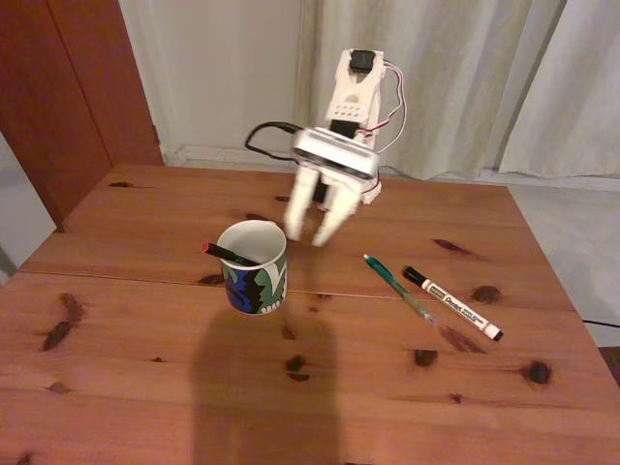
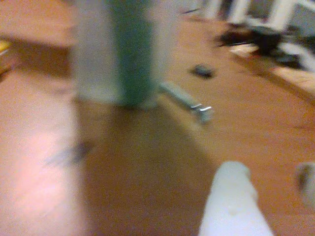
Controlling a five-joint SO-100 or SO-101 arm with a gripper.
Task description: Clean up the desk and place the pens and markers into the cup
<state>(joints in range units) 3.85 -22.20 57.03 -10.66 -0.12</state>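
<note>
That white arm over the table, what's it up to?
It's tidying pens into the mug. A black pen with a red tip already sits in the mug. The claw hangs nearly shut and empty just beside the mug. A green pen and a white marker lie on the table.
</note>
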